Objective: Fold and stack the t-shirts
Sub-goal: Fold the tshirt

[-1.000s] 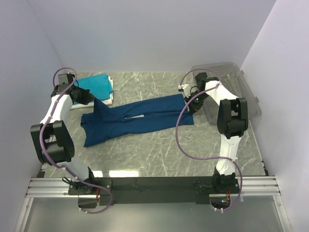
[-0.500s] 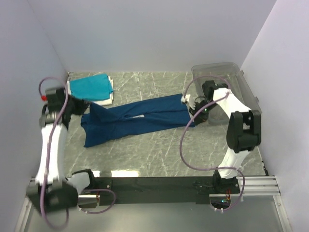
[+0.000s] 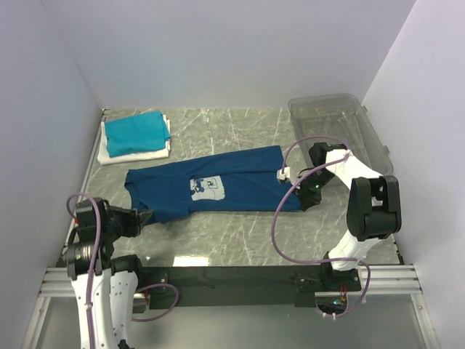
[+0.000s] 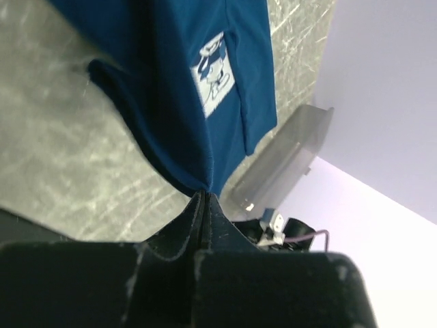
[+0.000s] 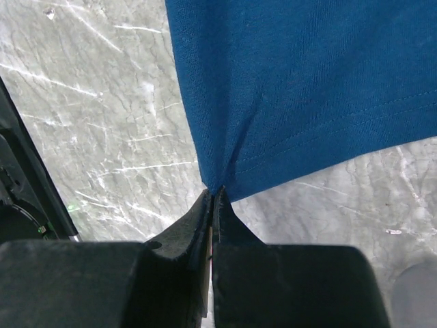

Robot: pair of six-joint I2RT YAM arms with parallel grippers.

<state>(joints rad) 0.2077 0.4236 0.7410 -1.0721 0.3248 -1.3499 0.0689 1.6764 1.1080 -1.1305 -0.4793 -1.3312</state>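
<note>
The navy blue t-shirt (image 3: 211,182) lies spread across the middle of the table, its pale chest print (image 3: 207,187) facing up. My left gripper (image 3: 142,217) is shut on the shirt's near-left corner; the left wrist view shows the cloth (image 4: 184,89) pinched at my fingertips (image 4: 205,195). My right gripper (image 3: 296,195) is shut on the shirt's near-right hem corner, seen in the right wrist view (image 5: 215,190) with the navy cloth (image 5: 307,82) stretching away. A folded teal t-shirt (image 3: 134,131) sits on a folded white one (image 3: 138,153) at the back left.
A clear plastic bin (image 3: 338,127) stands at the back right, close behind my right arm; it also shows in the left wrist view (image 4: 287,164). Walls close in on the left, back and right. Grey marble tabletop (image 3: 240,233) lies bare in front of the shirt.
Both grippers pulled the shirt's edge toward the near side, unfolding it so the chest print now faces up. The left arm swung from the back left to the near left.
</note>
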